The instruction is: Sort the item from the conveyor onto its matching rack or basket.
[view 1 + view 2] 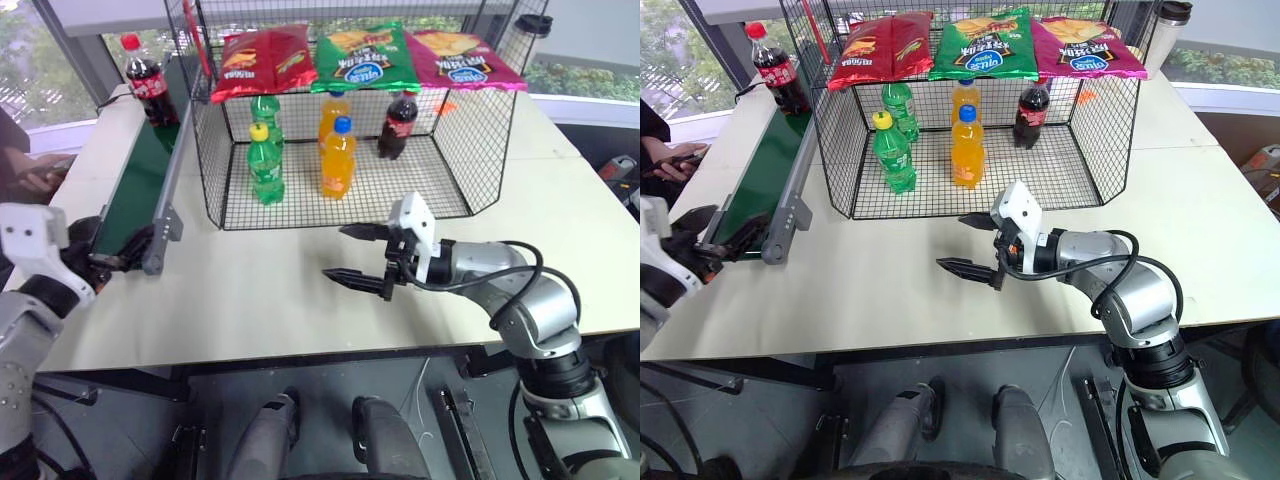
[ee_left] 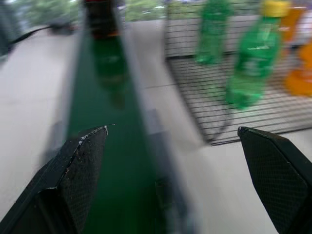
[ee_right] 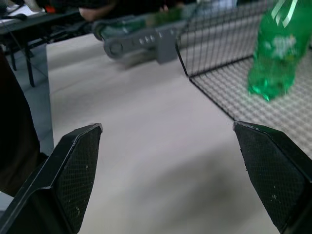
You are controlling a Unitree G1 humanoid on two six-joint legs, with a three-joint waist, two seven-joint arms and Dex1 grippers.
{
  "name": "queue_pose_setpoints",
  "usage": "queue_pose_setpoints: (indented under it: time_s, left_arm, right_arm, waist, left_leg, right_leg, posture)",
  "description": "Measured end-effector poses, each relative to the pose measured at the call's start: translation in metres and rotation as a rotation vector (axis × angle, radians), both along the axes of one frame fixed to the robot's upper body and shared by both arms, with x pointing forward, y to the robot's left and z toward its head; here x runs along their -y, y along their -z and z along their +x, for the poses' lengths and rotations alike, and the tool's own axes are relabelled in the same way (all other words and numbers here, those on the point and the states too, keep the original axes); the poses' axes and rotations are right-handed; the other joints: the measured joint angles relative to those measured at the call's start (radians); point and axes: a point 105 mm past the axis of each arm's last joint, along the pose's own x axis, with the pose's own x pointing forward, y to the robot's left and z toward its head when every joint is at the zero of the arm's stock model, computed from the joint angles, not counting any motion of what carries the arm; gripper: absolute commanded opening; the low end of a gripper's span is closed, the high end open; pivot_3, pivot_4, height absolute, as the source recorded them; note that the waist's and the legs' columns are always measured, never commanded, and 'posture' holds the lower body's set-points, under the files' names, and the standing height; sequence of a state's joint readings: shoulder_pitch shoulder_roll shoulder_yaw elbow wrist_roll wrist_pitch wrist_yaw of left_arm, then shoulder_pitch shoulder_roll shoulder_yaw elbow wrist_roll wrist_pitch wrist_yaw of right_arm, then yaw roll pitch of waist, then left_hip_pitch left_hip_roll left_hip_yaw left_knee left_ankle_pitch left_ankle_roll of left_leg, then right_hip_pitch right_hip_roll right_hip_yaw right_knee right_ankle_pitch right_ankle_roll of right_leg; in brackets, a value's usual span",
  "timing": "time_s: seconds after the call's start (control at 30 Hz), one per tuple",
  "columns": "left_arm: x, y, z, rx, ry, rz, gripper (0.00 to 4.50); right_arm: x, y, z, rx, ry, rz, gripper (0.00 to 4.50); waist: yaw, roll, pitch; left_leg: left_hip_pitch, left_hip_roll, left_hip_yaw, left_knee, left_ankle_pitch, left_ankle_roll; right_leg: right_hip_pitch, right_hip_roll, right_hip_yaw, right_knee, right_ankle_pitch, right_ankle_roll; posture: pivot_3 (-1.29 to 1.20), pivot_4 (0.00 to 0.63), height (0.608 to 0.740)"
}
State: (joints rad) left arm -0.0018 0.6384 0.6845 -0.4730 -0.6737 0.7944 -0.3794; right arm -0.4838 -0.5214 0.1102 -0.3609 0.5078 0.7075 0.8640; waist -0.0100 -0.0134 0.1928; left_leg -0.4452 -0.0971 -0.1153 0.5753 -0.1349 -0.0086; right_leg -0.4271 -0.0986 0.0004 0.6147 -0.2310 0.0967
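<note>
Cola bottle (image 1: 150,82) stands upright at the far end of the conveyor (image 1: 140,190), apparently waiting to be picked up. The left hand (image 1: 112,250) hovers at the belt's near end, fingers spread wide and empty, lined up along the belt toward the bottle. The right hand (image 1: 365,255) hangs open over the bare worktop (image 1: 270,300), holding nothing. The black wire cage (image 1: 350,190) beside the belt keeps green, orange and cola bottles grouped inside, snack bags lying on its top. Windows with greenery lie behind the pale worktop.

the cola bottle (image 1: 148,82) stands on the conveyor's (image 1: 140,185) far end, left of the cage (image 1: 205,160).
</note>
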Motion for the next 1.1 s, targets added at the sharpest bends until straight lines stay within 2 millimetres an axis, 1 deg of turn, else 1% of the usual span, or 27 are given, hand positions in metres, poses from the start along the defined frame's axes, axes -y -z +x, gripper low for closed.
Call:
queue_pose_setpoints:
  time_s: [0.1,0.2,0.27,0.4,0.5,0.83,0.93,1.1]
  left_arm:
    - [-0.011,0.002,0.001,0.011,-0.048,-0.011,4.50]
    - [-0.019,0.008,0.002,0.011,-0.086,-0.038,4.50]
    - [-0.022,0.011,0.003,0.009,-0.107,-0.052,4.50]
    - [-0.029,0.008,0.007,0.053,-0.159,-0.074,4.50]
    - [-0.032,0.011,0.009,0.056,-0.185,-0.075,4.50]
    - [-0.024,0.026,0.015,0.042,-0.206,-0.090,4.50]
    - [-0.018,0.030,0.019,0.039,-0.202,-0.099,4.50]
    - [-0.020,0.027,0.020,0.058,-0.222,-0.088,4.50]
  right_arm:
    - [-0.007,-0.003,-0.003,0.006,-0.022,0.024,4.46]
    - [-0.008,-0.004,-0.003,0.009,-0.021,0.030,4.46]
    - [-0.009,-0.004,-0.002,0.014,-0.017,0.032,4.46]
    - [-0.010,-0.001,0.002,0.024,0.017,0.017,4.46]
    - [-0.010,0.002,0.004,0.021,0.026,0.008,4.46]
    - [-0.009,0.004,0.006,0.026,0.042,-0.001,4.46]
    - [-0.009,0.004,0.007,0.027,0.053,-0.006,4.46]
    - [-0.008,0.006,0.008,0.020,0.062,-0.012,4.46]
  waist:
    - [0.000,0.000,0.000]
    - [-0.002,0.000,0.000]
    - [-0.002,0.000,0.000]
    - [-0.001,0.000,0.000]
    - [-0.002,0.000,0.000]
    - [-0.001,0.000,0.000]
    - [0.000,0.000,0.000]
    - [-0.001,0.000,0.000]
  left_leg:
    - [0.000,0.000,0.000,0.000,0.000,0.000]
    - [0.000,0.000,0.000,0.000,0.000,0.000]
    - [0.000,0.000,0.000,0.000,0.000,0.000]
    - [0.000,0.001,0.000,0.000,-0.001,0.000]
    - [0.000,0.001,0.001,0.000,-0.001,0.000]
    - [0.000,0.001,0.001,0.000,-0.001,0.000]
    - [0.000,0.001,0.001,0.000,-0.001,0.000]
    - [0.000,0.001,0.001,0.000,-0.001,-0.001]
  right_leg:
    - [0.000,0.000,0.000,-0.001,0.000,0.000]
    - [0.000,0.000,0.000,-0.001,0.000,0.000]
    - [0.000,0.000,0.000,-0.001,0.000,0.000]
    - [0.000,0.000,0.000,-0.001,0.000,-0.001]
    - [0.000,0.000,-0.001,-0.001,0.001,-0.001]
    - [0.000,0.000,-0.001,-0.001,0.001,-0.001]
    - [0.000,0.001,-0.001,-0.001,0.001,-0.001]
    - [0.000,0.001,-0.001,0.000,0.001,-0.001]
  posture:
    - [0.00,0.150,0.738]
    - [0.00,0.150,0.738]
    - [0.00,0.150,0.738]
    - [0.00,0.150,0.738]
    - [0.00,0.150,0.738]
    - [0.00,0.150,0.738]
    - [0.00,0.150,0.738]
    - [0.00,0.150,0.738]
